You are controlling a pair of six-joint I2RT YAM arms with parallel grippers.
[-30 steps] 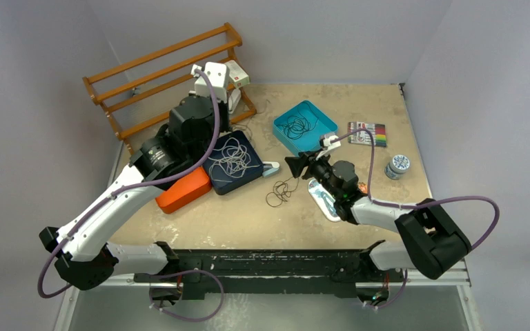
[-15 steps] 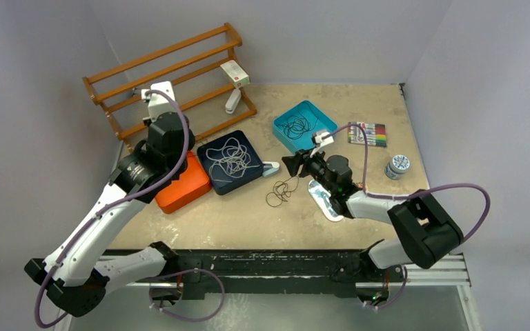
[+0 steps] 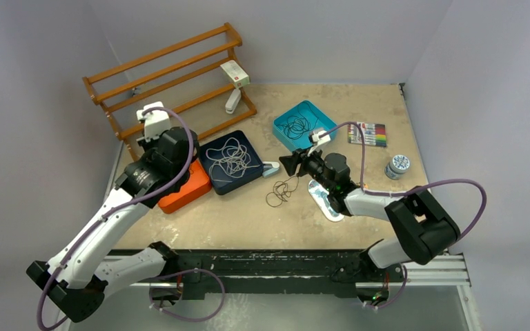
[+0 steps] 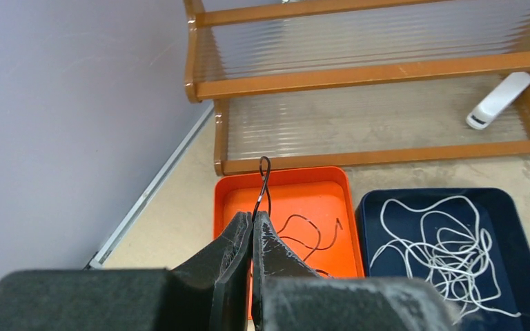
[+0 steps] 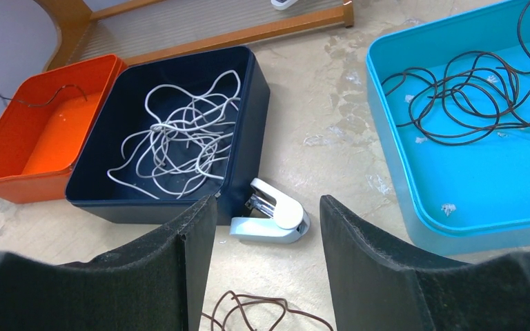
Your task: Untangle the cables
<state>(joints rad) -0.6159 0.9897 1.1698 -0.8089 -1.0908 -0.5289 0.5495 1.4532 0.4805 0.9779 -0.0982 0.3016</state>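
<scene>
My left gripper (image 4: 254, 219) is shut on the thin black cable (image 4: 265, 181). It holds it over the orange tray (image 4: 283, 172), and the cable's lower loops lie in that tray (image 3: 188, 191). The white cable (image 3: 231, 160) lies coiled in the dark blue tray (image 3: 247, 176), and shows in the right wrist view (image 5: 159, 127) too. A dark brown cable (image 3: 295, 126) lies in the teal tray (image 3: 319, 114). Another dark brown loop (image 3: 279, 192) lies on the table. My right gripper (image 3: 286, 164) is open and empty, just above and beyond that loop (image 5: 248, 307).
A white stapler (image 3: 270, 168) lies against the blue tray, ahead of my right fingers. A wooden rack (image 3: 165, 76) stands at the back left with a white device (image 3: 232, 102) on it. A marker pack (image 3: 367, 133), a small jar (image 3: 397, 165) and a silvery packet (image 3: 321, 200) lie at the right.
My left arm has swung left from above the blue tray to over the orange tray and come down. My right gripper has crept slightly left.
</scene>
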